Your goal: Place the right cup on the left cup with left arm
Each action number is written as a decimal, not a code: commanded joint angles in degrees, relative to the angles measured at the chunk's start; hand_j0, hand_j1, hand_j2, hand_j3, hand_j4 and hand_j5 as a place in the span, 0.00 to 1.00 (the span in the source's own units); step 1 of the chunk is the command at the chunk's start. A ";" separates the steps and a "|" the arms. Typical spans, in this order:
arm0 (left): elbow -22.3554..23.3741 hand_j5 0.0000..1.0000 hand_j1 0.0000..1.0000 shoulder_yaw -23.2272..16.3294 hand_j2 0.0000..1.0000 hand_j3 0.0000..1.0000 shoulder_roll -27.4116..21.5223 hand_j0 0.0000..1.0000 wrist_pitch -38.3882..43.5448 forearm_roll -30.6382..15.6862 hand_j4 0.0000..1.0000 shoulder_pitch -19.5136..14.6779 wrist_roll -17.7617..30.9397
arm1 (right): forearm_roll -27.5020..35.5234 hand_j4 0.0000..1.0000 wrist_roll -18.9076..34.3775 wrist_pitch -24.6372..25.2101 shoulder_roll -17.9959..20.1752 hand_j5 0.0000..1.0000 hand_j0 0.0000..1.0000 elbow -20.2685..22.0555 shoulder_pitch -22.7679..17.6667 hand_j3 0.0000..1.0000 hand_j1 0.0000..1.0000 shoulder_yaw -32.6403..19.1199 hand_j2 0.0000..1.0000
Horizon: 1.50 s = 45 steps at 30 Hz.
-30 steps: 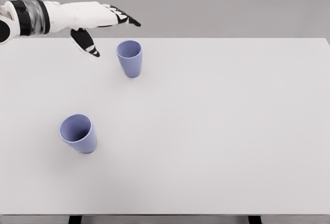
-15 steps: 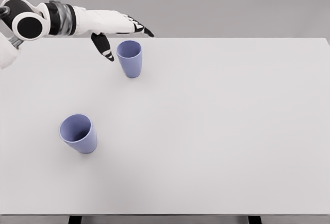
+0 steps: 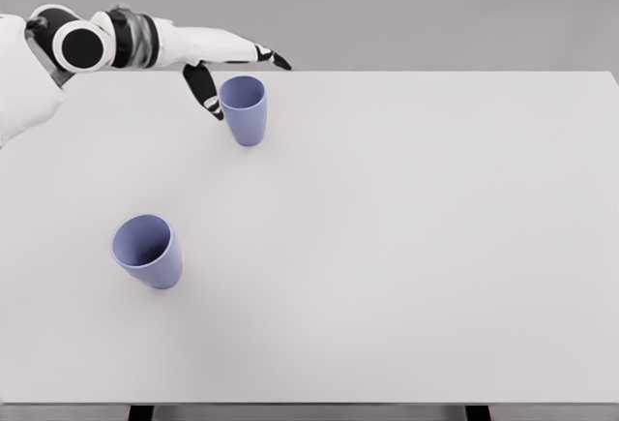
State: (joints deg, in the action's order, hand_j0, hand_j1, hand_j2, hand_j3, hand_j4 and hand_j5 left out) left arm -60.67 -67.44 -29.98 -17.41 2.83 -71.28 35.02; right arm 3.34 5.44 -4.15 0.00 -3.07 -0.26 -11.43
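On the plain white table two upright lavender-blue plastic cups stand well apart, the far cup just beside the left hand with spread fingers, the near cup alone lower left.

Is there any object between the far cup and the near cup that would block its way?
No. Only bare table lies between the far cup and the near cup. The open left hand is already beside the far cup.
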 commanded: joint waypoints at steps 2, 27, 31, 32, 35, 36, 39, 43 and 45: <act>1.08 1.00 1.00 -0.68 1.00 1.00 0.71 1.00 0.36 0.33 1.00 0.00 -0.02 | 0.00 1.00 0.01 -0.07 0.00 1.00 1.00 0.00 0.00 1.00 1.00 0.00 1.00; 10.48 1.00 1.00 -4.11 1.00 1.00 5.98 1.00 -0.08 4.90 1.00 -2.55 -0.02 | 0.00 1.00 0.01 0.02 0.00 1.00 1.00 0.00 0.00 1.00 1.00 0.00 1.00; 11.09 1.00 1.00 -4.46 1.00 1.00 6.34 1.00 0.01 4.99 1.00 -2.55 -0.02 | 0.00 1.00 0.01 0.02 0.00 1.00 1.00 0.00 0.00 1.00 1.00 0.00 1.00; 11.09 1.00 1.00 -4.55 1.00 1.00 6.34 1.00 0.10 4.99 1.00 -2.55 -0.02 | 0.00 1.00 0.01 -0.07 0.00 1.00 1.00 0.00 0.00 1.00 1.00 0.00 1.00; 12.24 1.00 1.00 -4.81 1.00 1.00 7.21 1.00 0.19 4.99 1.00 -2.55 -0.02 | 0.00 1.00 0.01 0.02 0.00 1.00 1.00 0.00 0.00 1.00 1.00 0.00 1.00; 12.33 1.00 1.00 -4.90 1.00 1.00 7.57 1.00 0.27 5.52 1.00 -2.55 -0.02 | 0.00 1.00 0.01 -0.07 0.00 1.00 1.00 0.00 0.00 1.00 1.00 0.00 1.00; 12.41 1.00 1.00 -4.90 1.00 1.00 7.66 1.00 0.36 6.13 1.00 -2.64 -0.02 | 0.00 1.00 0.01 0.02 0.00 1.00 1.00 0.00 0.00 1.00 1.00 0.00 1.00; 13.82 1.00 1.00 -4.90 1.00 1.00 8.71 1.00 0.36 6.31 1.00 -2.55 -0.02 | 0.00 1.00 0.01 0.02 0.00 1.00 1.00 0.00 0.00 1.00 1.00 0.00 1.00; 13.91 1.00 1.00 -4.90 1.00 1.00 8.71 1.00 0.36 6.49 1.00 -2.55 -0.02 | 0.00 1.00 0.01 0.02 0.00 1.00 1.00 0.00 0.00 1.00 1.00 0.00 1.00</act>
State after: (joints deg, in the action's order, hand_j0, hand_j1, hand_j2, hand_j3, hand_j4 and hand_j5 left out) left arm -47.16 -72.43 -21.50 -17.13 9.27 -73.83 35.02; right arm 3.34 5.44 -4.17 0.00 -3.07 -0.26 -11.43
